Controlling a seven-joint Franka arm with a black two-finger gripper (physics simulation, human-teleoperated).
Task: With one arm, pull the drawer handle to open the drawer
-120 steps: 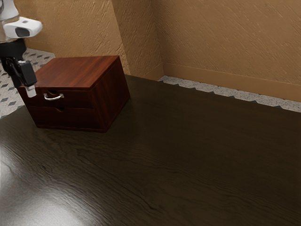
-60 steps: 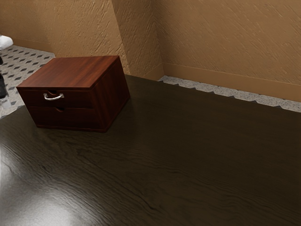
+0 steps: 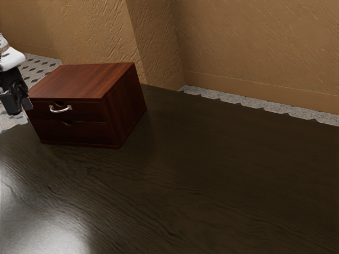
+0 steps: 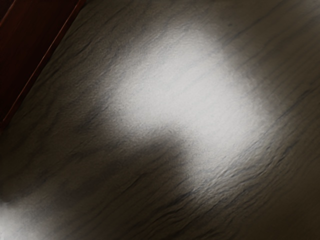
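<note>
Simulated scene. A small cabinet (image 3: 87, 79) of dark red-brown polished wood, w/ two stacked drawers, sits on a dark, glossy wood-grain table (image 3: 212, 174). It stands toward the exterior view's left, near the table's far edge. Behind it are a tan textured wall (image 3: 238, 42) and a strip of tiled floor (image 3: 42, 63).

The top drawer (image 3: 85, 110) is shut, its front flush w/ the cabinet face. A small silver bow-shaped handle (image 3: 60, 109) stands proud of that front, w/ a dark recess just above it. The lower drawer (image 3: 79, 129) shows only a small dark notch; whether it has a handle can't be told.

The black gripper (image 3: 16, 100) hangs at the exterior view's left edge, just beside the cabinet's front corner. It is apart from the handle and touches nothing. Can't tell whether it is spread or pressed together. The wrist view looks down on bright glare on the table, w/ an edge of the cabinet in one corner.

Handling, as a judgement:
- **Handle:** looks like thin, rigid, smooth metal, so prob. slippery. The best hold is across the middle of the bow, where there is a gap behind the bar.
- **Drawer:** prob. slides lightly.
- **Cabinet:** small and free-standing, so it may drag along w/ a jerky pull.
- **Pull:** a steady, straight one along the drawer's travel seems safest.
</note>
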